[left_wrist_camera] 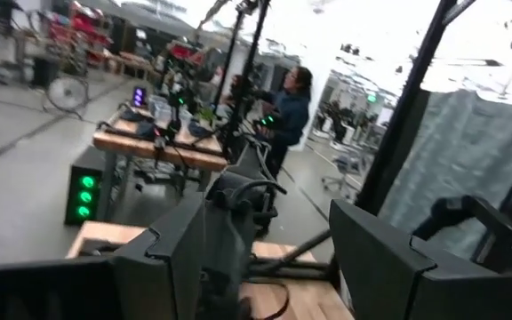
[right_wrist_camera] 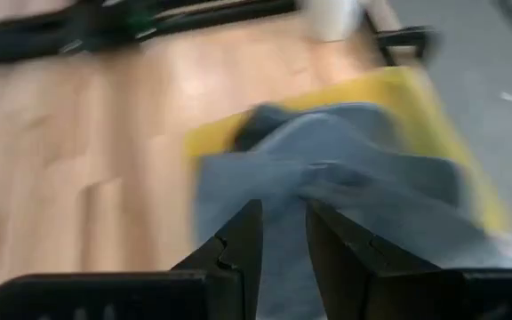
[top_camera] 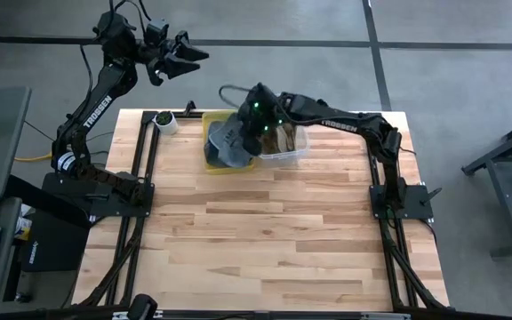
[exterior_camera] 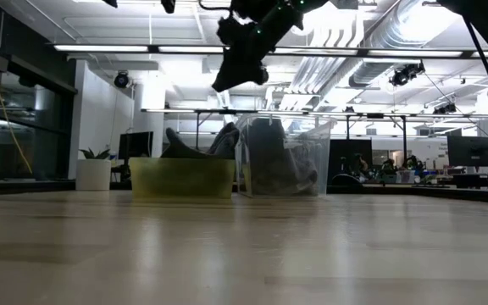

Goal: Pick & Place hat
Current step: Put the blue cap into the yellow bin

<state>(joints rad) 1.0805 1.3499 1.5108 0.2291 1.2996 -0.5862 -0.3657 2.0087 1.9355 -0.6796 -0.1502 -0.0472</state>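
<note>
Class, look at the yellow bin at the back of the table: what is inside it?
A grey hat lies in the yellow bin, draping over its front edge. The right gripper hangs above it, empty. Whatever lies beneath the hat is covered.

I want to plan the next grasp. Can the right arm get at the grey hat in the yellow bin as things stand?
Probably yes. The right gripper hangs just above the grey hat, fingers slightly apart, nothing between them. The hat lies on top of the yellow bin, and the left gripper is raised beyond the table's far edge.
</note>
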